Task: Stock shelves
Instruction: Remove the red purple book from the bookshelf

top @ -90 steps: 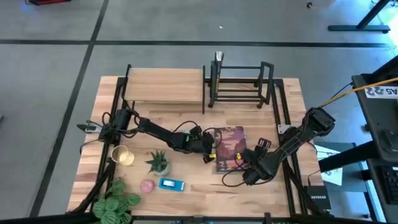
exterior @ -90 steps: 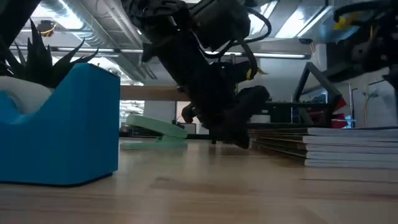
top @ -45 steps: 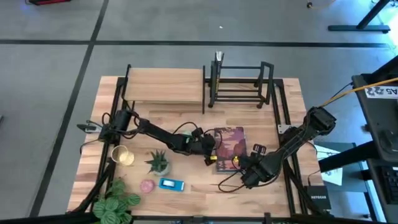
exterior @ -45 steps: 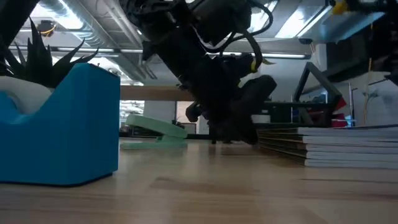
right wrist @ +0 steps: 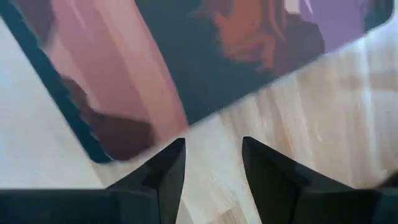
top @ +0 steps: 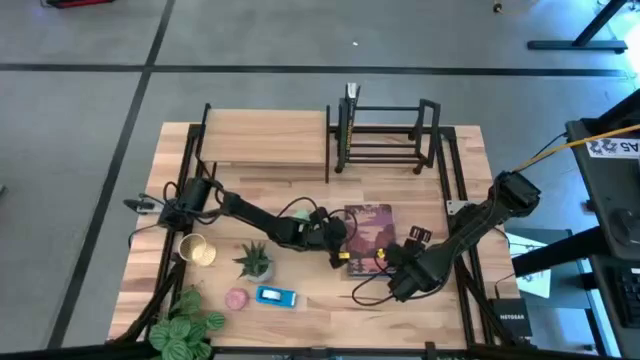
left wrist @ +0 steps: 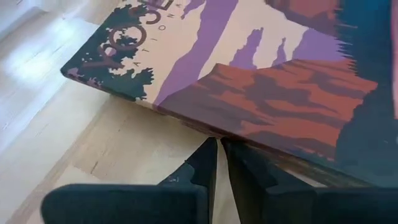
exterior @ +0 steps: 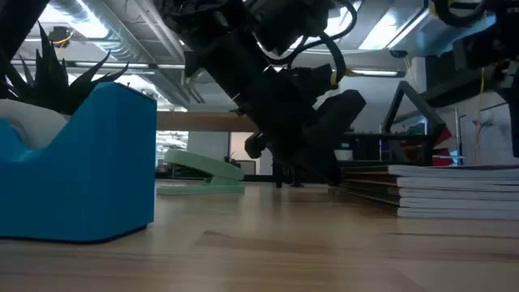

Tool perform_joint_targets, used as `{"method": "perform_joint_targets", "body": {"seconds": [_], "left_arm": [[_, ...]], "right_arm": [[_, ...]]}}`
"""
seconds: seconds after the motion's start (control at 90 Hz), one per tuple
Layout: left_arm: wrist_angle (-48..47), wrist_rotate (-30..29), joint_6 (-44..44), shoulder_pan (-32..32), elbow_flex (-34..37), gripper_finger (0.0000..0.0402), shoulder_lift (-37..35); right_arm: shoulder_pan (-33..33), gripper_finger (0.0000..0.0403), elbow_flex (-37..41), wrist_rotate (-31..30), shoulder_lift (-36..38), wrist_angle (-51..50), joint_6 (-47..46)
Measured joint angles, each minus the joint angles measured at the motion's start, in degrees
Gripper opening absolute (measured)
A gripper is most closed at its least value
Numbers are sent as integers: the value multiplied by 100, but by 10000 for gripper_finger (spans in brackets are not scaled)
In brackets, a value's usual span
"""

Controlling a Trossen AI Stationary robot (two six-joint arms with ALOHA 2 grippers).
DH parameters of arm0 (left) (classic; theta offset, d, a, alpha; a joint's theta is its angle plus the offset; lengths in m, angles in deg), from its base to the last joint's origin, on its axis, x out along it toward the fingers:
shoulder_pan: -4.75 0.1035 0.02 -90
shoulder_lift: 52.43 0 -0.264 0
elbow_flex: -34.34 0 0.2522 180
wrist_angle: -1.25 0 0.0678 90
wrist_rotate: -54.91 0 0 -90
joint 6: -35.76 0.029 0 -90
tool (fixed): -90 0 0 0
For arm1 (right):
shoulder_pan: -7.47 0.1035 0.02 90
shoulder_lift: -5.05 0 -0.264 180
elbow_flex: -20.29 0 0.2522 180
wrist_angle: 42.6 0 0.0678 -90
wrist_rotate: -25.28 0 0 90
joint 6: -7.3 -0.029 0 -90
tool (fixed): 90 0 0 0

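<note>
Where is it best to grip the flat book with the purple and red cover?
Probably at its thin edges: the purple-and-red book lies flat on the wooden table, so come in low from the side, where the left gripper points its shut fingers.

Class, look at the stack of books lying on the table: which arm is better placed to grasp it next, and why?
Probably the right. Its end effector is open at the edge of the stack of books, ready to close on it. The left end effector is shut, its tips against the stack's opposite edge, so it must open first.

Book (top: 368,236) cover shows purple sky, rust-red rock, dark teal trees, cream bands. Blue dispenser (exterior: 77,166) near the camera, pale green stapler (exterior: 199,170) behind. Light wood table (top: 310,195).
</note>
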State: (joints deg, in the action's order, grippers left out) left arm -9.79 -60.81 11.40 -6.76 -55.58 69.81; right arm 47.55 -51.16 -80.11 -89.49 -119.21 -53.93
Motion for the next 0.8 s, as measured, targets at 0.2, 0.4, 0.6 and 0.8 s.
{"method": "perform_joint_targets", "body": {"seconds": [0.2, 0.4, 0.6, 0.8], "left_arm": [[107, 31, 105, -97, 0, 21, 0], [-114, -192, 227, -84, 0, 21, 0], [-501, -295, 70, -61, 0, 21, 0], [-454, -263, -30, -49, 0, 21, 0]], "right_arm": [[2, 145, -11, -42, 0, 141, 1], [9, 145, -70, 128, 0, 92, -31], [2, 145, 79, 473, -2, -408, -397], [2, 145, 450, 614, -6, 493, -406]]}}
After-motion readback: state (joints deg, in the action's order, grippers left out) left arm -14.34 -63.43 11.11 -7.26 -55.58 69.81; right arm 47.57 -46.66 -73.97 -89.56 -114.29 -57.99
